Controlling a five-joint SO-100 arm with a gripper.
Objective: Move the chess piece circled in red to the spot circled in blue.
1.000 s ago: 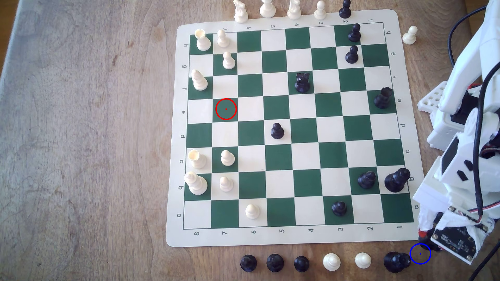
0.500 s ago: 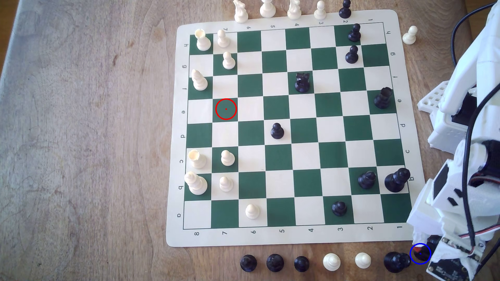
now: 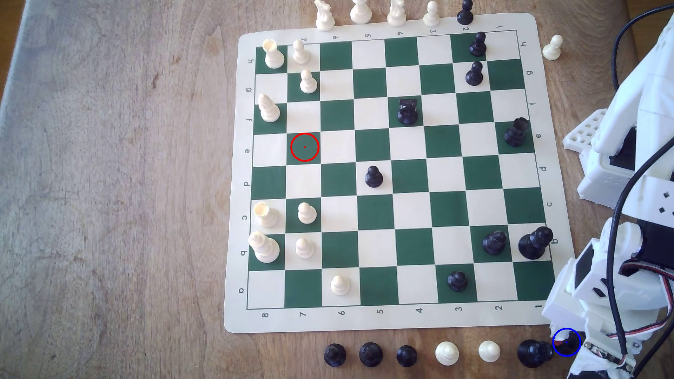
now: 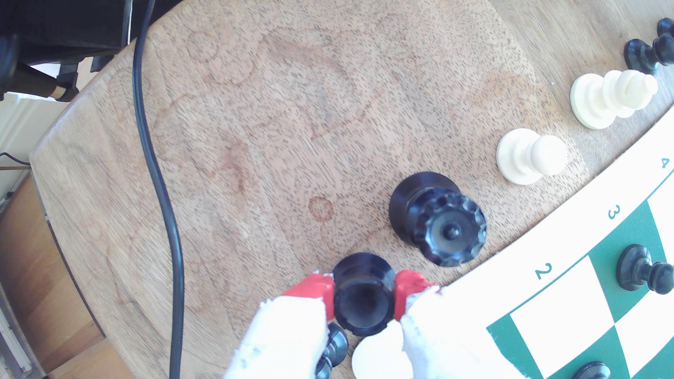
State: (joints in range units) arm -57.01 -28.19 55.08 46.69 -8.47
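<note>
1. Gripper (image 4: 364, 291), red-tipped with white wrapping, is clamped on the black piece (image 4: 363, 297); one red pad presses each side of its body in the wrist view.
2. Piece stands upright between the pads, round base (image 4: 361, 268) toward the wood; whether the base touches the table (image 4: 255, 127) cannot be told.
3. Exterior view: the blue circle (image 3: 566, 342) sits off the board's (image 3: 394, 171) corner at that view's lower right, on bare wood; dark piece and a red tip show inside the ring, partly hidden by the arm (image 3: 620, 284).
4. Red circle (image 3: 304, 147) rings a bare green square, e7 by the board's labels, well apart from the gripper.
5. Tall black piece (image 4: 437, 218) with a scalloped crown stands just beside the held piece, not touching it.
6. The off-board row goes on with two white pawns (image 3: 447, 352), then three black pieces (image 3: 370, 354), toward the exterior view's left.
7. Black cable (image 4: 160, 189) lies across the table, apart from the pieces.
8. White and black pieces stand scattered on the board.
</note>
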